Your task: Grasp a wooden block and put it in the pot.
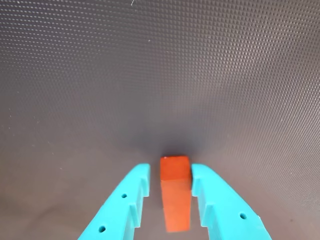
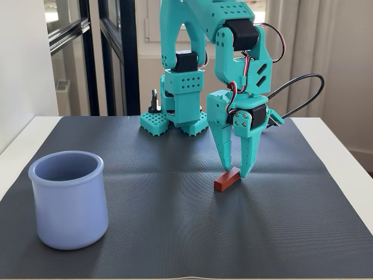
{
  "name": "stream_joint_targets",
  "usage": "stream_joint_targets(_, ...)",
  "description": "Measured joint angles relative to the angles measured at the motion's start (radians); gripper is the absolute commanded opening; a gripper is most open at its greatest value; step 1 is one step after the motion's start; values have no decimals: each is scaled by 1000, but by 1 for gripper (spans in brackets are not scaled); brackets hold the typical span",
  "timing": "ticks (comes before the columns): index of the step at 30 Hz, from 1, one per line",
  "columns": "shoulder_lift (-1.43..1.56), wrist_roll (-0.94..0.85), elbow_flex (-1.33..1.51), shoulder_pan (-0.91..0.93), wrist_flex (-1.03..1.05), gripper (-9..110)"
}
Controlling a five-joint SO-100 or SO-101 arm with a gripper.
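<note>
The gripper [image 2: 234, 169] straddles the block [image 2: 227, 178] with jaws narrowly apart, bare mat [image 2: 175, 204] between it and the pot [image 2: 69, 199].

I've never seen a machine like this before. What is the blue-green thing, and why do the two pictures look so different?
It is a small robot arm bolted at the back of a table. At its end is a claw with two fingers, a bit like tweezers.

The fixed view comes from a camera standing in front of the table. The wrist view comes from a camera riding on the arm, looking down between the fingers, so you see only the claw, a block and the dark bumpy mat.

On the mat lies the block, little, reddish and wooden. The claw's fingers sit on either side of it, close against it, but the block is on the mat, not lifted. To the left in the fixed view stands a pale blue pot, where the block should go.
</note>
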Motion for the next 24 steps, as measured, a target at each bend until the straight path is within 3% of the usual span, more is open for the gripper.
stream_joint_targets(24,43,58,3,2,-38,3)
